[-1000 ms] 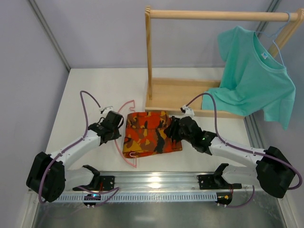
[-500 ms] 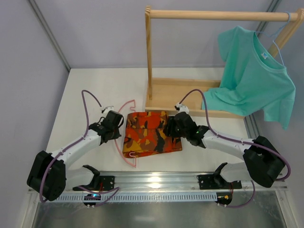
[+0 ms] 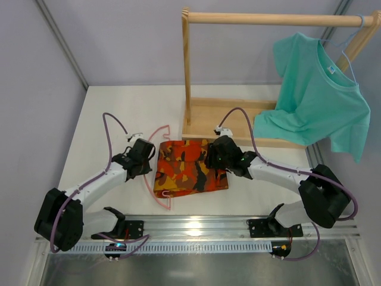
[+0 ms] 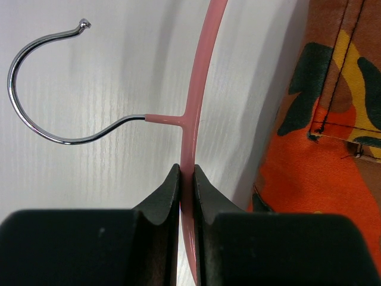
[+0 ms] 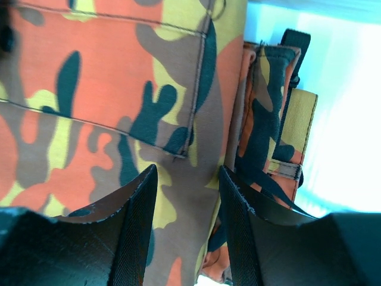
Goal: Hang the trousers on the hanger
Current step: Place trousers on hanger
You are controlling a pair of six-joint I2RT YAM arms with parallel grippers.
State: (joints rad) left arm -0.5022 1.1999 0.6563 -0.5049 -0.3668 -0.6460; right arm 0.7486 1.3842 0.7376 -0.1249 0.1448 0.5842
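The folded camouflage trousers (image 3: 184, 170) lie flat on the white table between the two arms. The thin pink hanger (image 3: 156, 133) curves along their left edge. My left gripper (image 3: 149, 163) is shut on the hanger (image 4: 199, 77) just below the point where the silver hook (image 4: 36, 128) joins it. The trousers (image 4: 321, 179) lie to the right of that grip. My right gripper (image 3: 210, 159) hovers over the trousers' upper right corner. In the right wrist view it (image 5: 187, 179) stands open, with the camouflage cloth (image 5: 107, 101) below the gap and nothing pinched.
A wooden clothes rack (image 3: 187, 71) with a tray base (image 3: 220, 122) stands behind the trousers. A teal T-shirt (image 3: 318, 95) hangs from its rail on a light-blue hanger (image 3: 351, 59) at the right. A metal rail (image 3: 190, 229) runs along the near edge.
My right gripper has moved left and a little farther back, onto the upper right corner of the trousers. The left gripper and the hanger have stayed put.
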